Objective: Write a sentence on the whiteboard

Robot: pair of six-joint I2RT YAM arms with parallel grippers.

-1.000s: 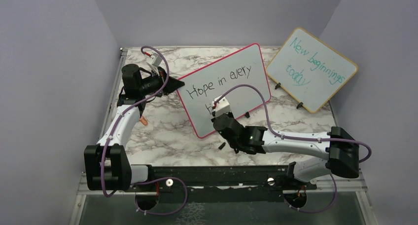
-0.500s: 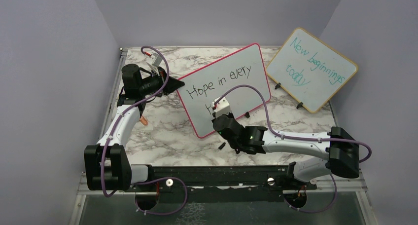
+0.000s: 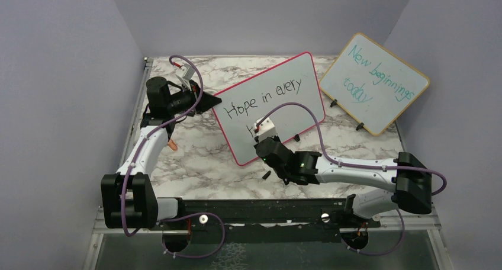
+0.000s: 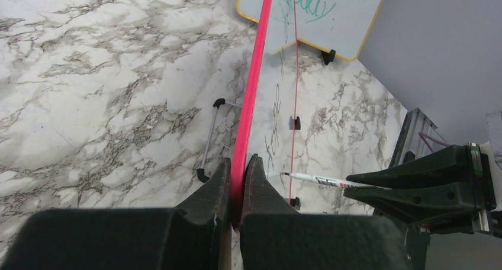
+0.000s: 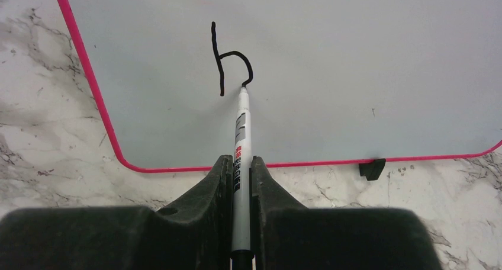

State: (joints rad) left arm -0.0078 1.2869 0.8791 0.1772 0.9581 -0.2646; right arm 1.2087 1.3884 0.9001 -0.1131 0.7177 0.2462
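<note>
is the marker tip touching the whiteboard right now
Touching. The right wrist view shows the marker tip pressed on the whiteboard, exactly where the black stroke ends, with no gap.

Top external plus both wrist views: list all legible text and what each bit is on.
"Hope in every": black handwriting, first line of the sentence on the pink-framed whiteboard.
"h"-like stroke: black, start of the second line on the same whiteboard, at the tip of the marker.
"New beginnings today": teal handwriting on the wooden-framed board.
Print on the marker barrel: too blurred to read.
</note>
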